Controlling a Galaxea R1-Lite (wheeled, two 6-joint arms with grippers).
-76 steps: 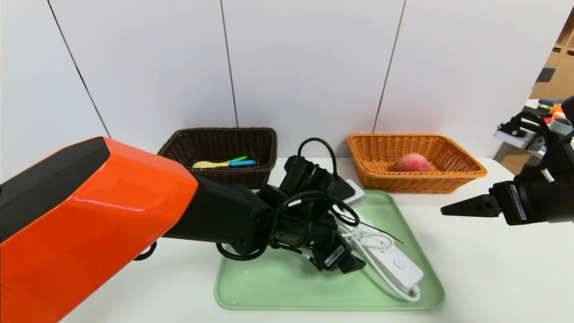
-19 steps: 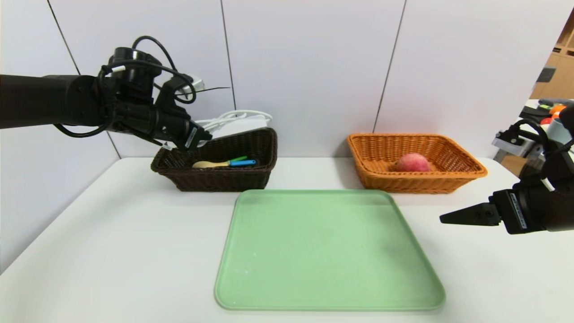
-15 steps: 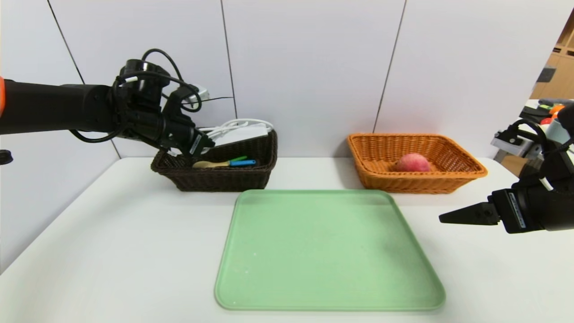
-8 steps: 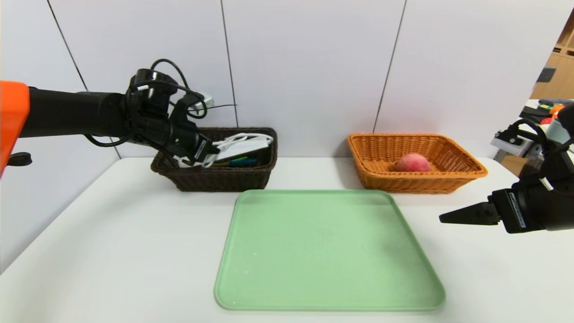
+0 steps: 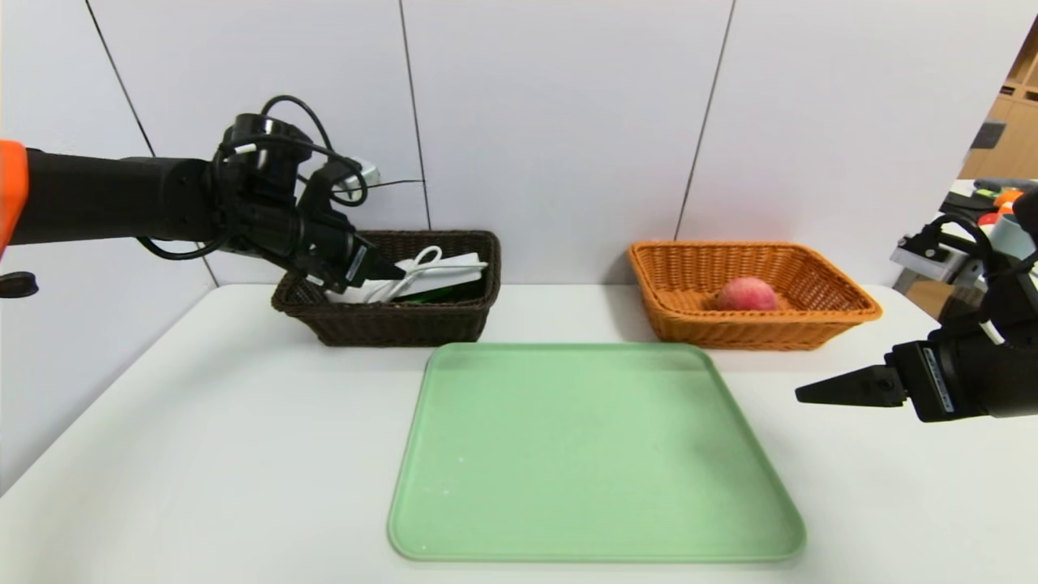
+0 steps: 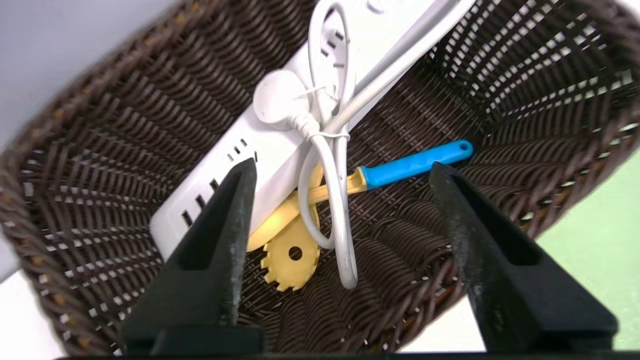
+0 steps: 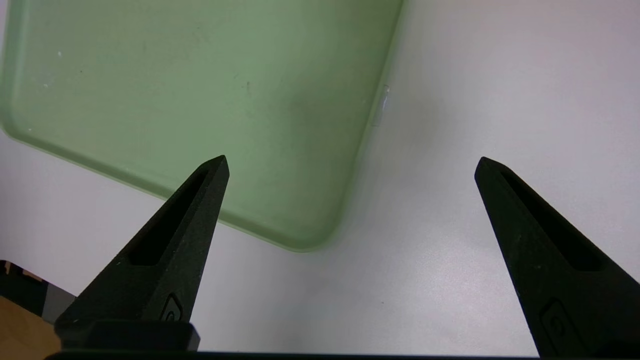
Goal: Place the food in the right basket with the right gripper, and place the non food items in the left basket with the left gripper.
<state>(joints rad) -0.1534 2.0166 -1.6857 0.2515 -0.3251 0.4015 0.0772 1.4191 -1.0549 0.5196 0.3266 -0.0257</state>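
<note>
Left claw spread, empty, over the brown basket. Power strip released just below; its cord loops between the tips and could snag on retreat. Right claw spread, idle.

A green tray lay flat on the white table, its bed bare. White wall panels stood behind at twelve o'clock. At three o'clock, past the table's edge, sat a cluttered shelf and wooden cabinets.

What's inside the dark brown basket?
A white power strip with its cord, lying on a yellow and blue toy tool. The strip covers part of the basket floor, so more could hide there.
</note>
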